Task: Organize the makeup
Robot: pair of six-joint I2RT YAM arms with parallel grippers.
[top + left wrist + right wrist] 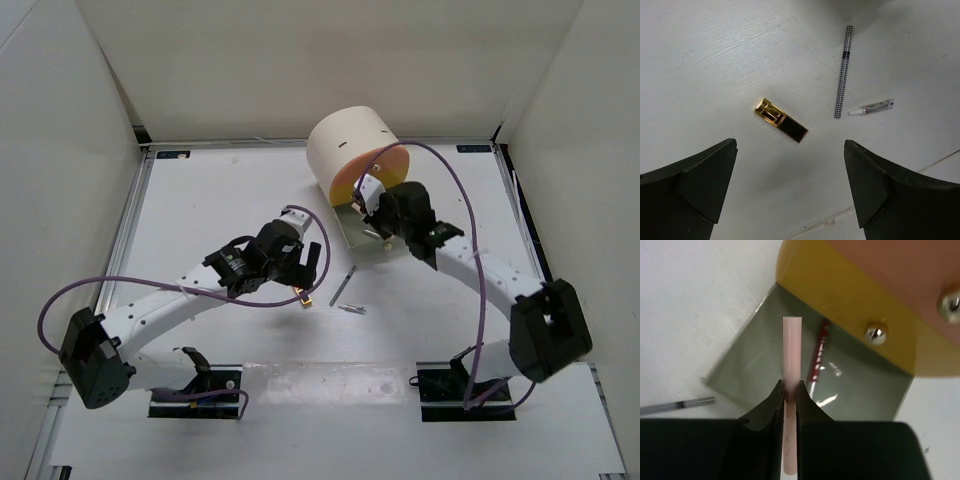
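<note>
The right gripper [791,390] pinches a slim pale-pink tube [791,345] over the grey drawer [755,360]. The left gripper [790,147], jaws wide, hovers above a gold-and-black lipstick [781,120] flat on the bench [715,60].

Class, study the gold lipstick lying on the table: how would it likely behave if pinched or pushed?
The gold lipstick looks like a hard case, so it probably won't flex. Its flat, boxy sides suggest it would slide rather than roll. The glossy finish could make it slippery to pinch.
</note>
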